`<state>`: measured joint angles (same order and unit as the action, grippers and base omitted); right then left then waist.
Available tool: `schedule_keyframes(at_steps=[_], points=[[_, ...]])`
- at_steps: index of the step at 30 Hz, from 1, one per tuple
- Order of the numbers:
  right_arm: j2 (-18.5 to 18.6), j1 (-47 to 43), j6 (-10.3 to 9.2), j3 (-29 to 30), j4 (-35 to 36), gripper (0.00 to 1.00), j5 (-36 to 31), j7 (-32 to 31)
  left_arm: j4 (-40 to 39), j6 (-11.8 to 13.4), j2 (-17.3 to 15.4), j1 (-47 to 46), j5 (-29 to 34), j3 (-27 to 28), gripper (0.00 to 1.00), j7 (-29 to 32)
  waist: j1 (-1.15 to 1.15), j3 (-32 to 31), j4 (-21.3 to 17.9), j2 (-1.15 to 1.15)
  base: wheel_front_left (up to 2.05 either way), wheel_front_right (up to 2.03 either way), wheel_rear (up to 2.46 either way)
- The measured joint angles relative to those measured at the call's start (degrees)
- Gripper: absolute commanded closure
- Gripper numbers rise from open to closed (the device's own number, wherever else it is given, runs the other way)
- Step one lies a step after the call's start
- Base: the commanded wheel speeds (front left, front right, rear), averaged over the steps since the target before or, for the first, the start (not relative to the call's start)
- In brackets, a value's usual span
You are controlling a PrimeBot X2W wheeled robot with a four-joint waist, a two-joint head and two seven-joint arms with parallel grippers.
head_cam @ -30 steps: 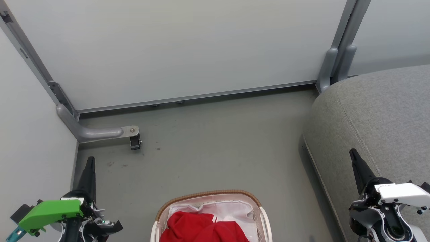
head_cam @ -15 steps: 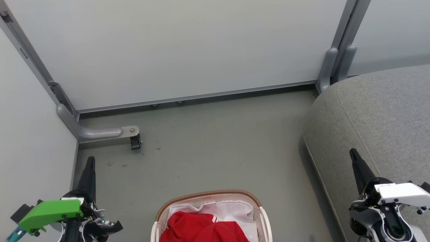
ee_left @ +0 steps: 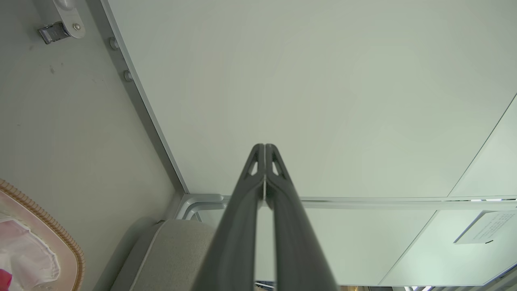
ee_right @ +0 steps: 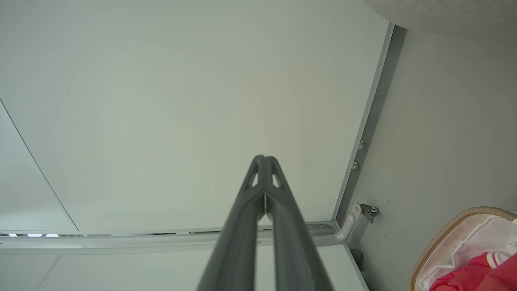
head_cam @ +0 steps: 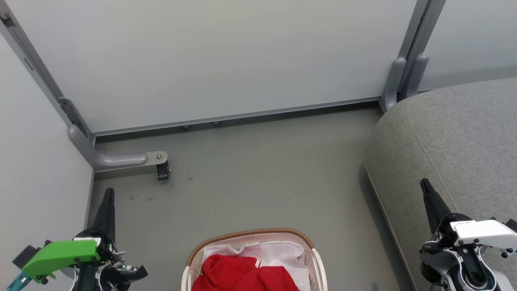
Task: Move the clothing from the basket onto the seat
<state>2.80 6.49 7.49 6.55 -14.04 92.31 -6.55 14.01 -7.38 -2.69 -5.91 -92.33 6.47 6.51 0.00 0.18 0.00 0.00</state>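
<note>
On the grey floor (head_cam: 262, 173), at the lower centre of the head view: the basket (head_cam: 251, 235), with the red clothing (head_cam: 238, 273) bunched inside on its white liner (head_cam: 282, 252). The seat (head_cam: 456, 133) lies to the right, apart from the basket. Left gripper (head_cam: 108, 193) and right gripper (head_cam: 424, 184) flank the basket, jaws clenched together, grasping nothing.

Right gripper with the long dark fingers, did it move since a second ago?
No. The right gripper has its dark tip at the same spot beside the stitched seam of the large grey fabric seat as before.
</note>
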Motion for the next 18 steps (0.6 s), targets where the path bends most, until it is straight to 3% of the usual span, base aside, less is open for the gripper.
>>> schedule_keyframes(at_steps=[16,17,18], points=[[0.0,0.0,0.00,0.0,0.0,1.00,0.0,0.0,0.0,0.0,0.0,0.0,0.0,0.0,1.00,0.0,0.00,0.0,0.0,0.00,0.00,0.00,0.00],[-0.1,0.0,0.00,0.0,-0.2,0.00,0.0,0.0,0.2,0.0,0.0,0.1,0.0,0.0,0.00,0.0,0.00,0.0,0.0,0.00,0.00,0.00,0.00],[-0.2,-0.1,-0.01,0.0,-0.7,0.00,0.0,0.0,0.8,0.0,0.2,0.3,0.0,-0.1,0.00,0.0,0.00,0.0,0.0,0.00,0.00,0.00,0.00]])
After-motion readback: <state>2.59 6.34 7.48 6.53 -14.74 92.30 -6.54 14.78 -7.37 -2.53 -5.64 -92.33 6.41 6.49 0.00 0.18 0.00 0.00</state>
